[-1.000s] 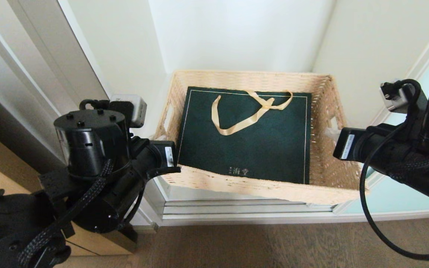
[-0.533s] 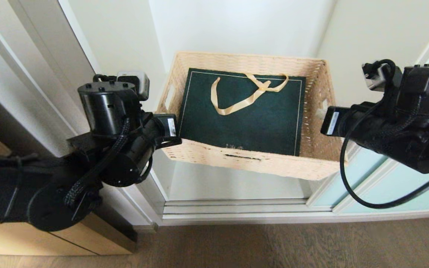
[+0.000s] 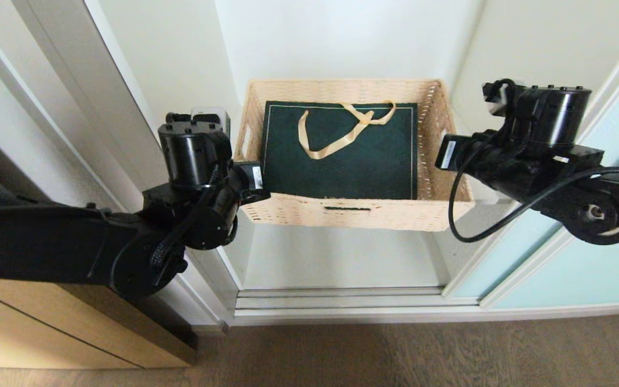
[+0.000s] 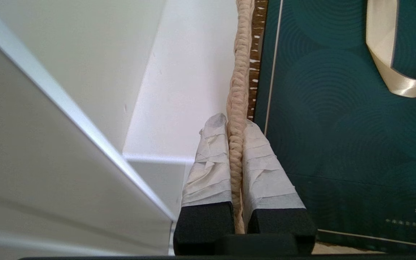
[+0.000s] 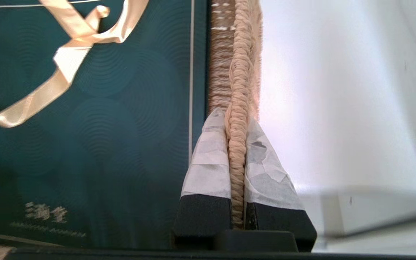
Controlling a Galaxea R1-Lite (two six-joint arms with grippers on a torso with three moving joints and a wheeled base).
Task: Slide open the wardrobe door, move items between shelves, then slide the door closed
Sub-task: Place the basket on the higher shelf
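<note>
The left gripper [image 4: 234, 126] is clamped on the braided rim of the rectangular tan wicker basket [image 3: 363, 212], one taped finger outside the left wall, the other inside against the flat dark green paper gift bag with gold ribbon handle [image 3: 342, 153]. Between the two grippers the basket hangs inside the wardrobe opening, clear of the pale shelf board [image 3: 336, 258] below it, with the bag lying flat in it. The right gripper [image 5: 237, 124] pinches the opposite rim the same way; beyond it stands the frosted pale blue-green sliding door [image 3: 583, 269]. The load looks light, but the weave is springy, so thin rim pinches may flex or slip. The cut-out handles would likely give a surer hold.
</note>
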